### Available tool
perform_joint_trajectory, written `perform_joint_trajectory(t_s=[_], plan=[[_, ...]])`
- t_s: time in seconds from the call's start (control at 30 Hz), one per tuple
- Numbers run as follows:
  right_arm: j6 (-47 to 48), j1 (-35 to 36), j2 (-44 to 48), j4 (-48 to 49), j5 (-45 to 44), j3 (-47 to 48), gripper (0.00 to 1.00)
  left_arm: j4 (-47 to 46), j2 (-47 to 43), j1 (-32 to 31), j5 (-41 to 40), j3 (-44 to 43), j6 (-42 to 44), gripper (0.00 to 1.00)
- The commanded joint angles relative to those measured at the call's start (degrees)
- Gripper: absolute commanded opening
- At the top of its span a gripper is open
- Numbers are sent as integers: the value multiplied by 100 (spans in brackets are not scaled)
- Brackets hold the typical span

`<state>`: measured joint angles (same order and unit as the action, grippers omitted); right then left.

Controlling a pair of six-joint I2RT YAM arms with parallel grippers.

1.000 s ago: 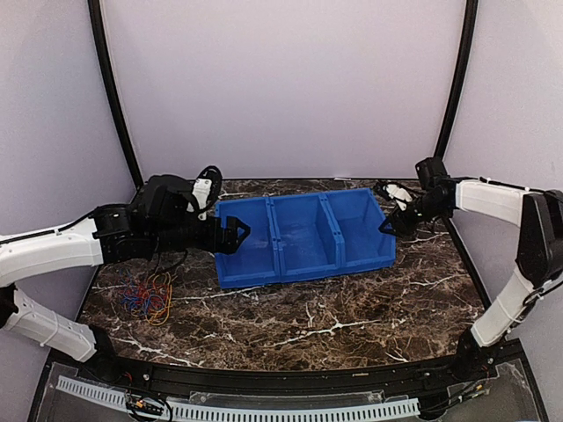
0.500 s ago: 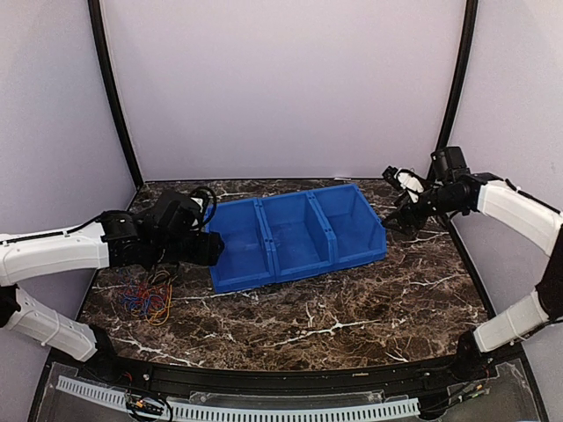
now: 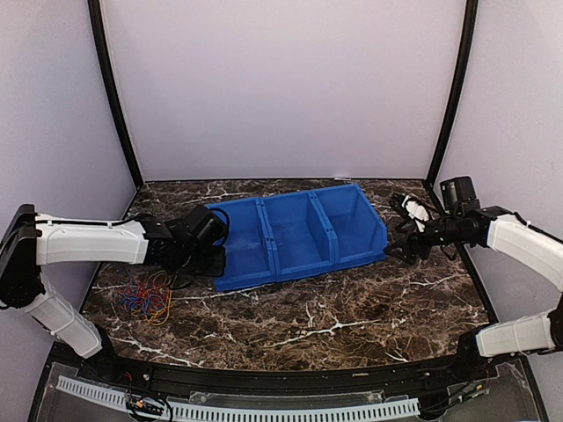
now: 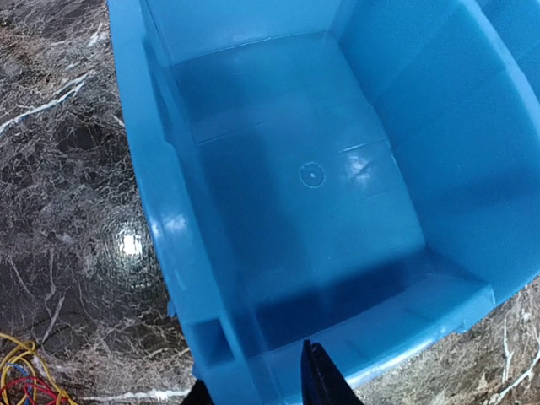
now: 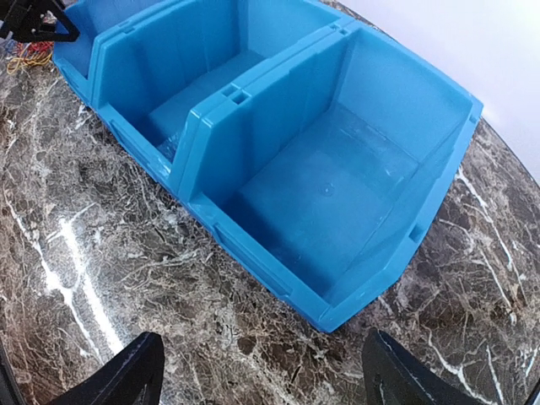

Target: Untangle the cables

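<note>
Cables (image 3: 146, 299), a red, blue and yellow tangle, lay on marble table (image 3: 352, 312) just left of blue three-compartment bin (image 3: 295, 266), left gripper (image 3: 214, 260) sat astride bin's near-left wall, clamped or not unclear, right gripper (image 3: 402, 247) stood wide apart and empty beside bin's right end.

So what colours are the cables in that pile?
The cables are red, blue and yellow, tangled together. The top view shows them best.
</note>
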<state>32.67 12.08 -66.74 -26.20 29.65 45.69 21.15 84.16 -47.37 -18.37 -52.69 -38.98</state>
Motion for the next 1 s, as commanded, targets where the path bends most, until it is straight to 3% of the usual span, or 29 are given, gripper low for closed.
perform_joint_trajectory(t_s=[0.0, 0.2, 0.27, 0.33, 0.43, 0.47, 0.53, 0.73, 0.87, 0.97], plan=[[-11, 14, 183, 412, 245, -188, 83, -430, 345, 92, -260, -411, 167, 26], [24, 6, 366, 549, 130, -375, 83, -720, 1034, 193, -490, -1071, 788, 25], [27, -1, 421, 587, 125, -435, 83, -718, 1064, 193, -637, -1248, 1017, 36], [29, -16, 454, 598, 168, -478, 84, -458, 1014, 194, -706, -1425, 1099, 59], [44, -45, 506, 599, 290, -515, 84, 266, 716, 194, -625, -1505, 982, 70], [51, -39, 529, 596, 329, -519, 85, 416, 615, 194, -585, -1446, 840, 77], [70, -52, 564, 597, 374, -538, 85, 896, 260, 179, -479, -1284, 561, 81], [115, -47, 595, 566, 509, -512, 87, 1893, -1028, 163, -645, -414, -289, 86], [173, -39, 504, 484, 618, -439, 87, 2631, -1293, 163, -965, 60, -1025, 98], [220, -25, 501, 437, 632, -445, 87, 2692, -1338, 159, -981, 577, -1525, 99]])
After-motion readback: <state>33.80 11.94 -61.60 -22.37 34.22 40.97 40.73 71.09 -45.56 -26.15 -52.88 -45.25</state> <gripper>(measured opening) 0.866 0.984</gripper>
